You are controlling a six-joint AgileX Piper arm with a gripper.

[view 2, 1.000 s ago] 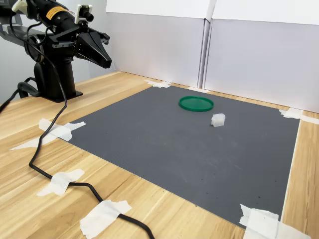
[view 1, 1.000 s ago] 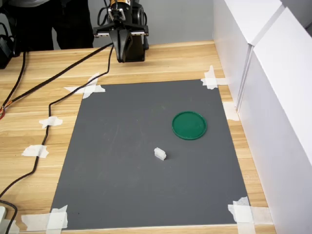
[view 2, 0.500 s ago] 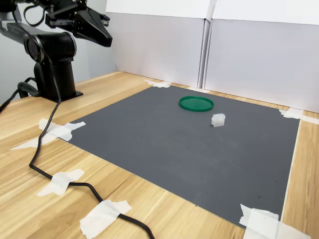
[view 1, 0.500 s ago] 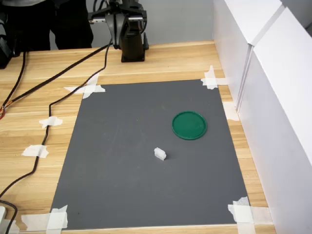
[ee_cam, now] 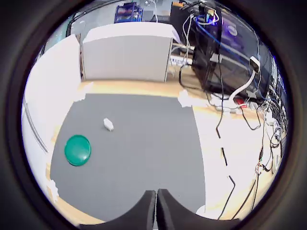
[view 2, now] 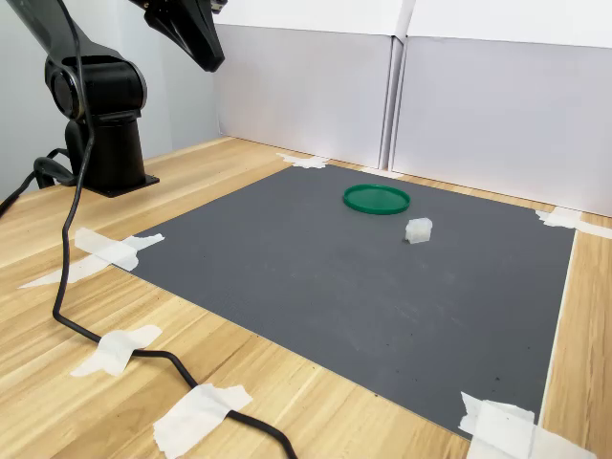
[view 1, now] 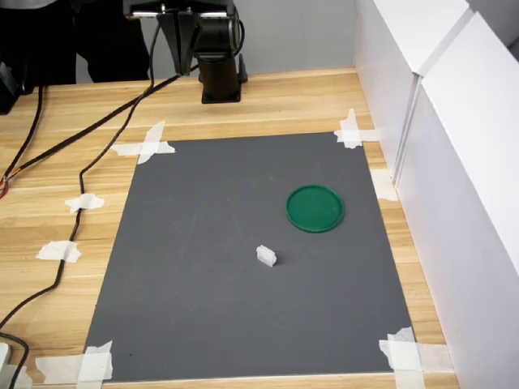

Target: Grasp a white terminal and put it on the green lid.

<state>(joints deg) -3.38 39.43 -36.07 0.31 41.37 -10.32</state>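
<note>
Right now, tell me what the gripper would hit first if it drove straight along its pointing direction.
Probably the near end of the dark grey mat: the shut gripper hangs high near the base, angled down at it. The white terminal and green lid sit off that line. Depth is uncertain.

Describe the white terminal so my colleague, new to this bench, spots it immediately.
Find the dark grey mat taped to the wooden table. On it lies a round dark green plastic lid; the tiny white plastic block sits apart from it, the mat's only white thing besides the corner tape.
</note>
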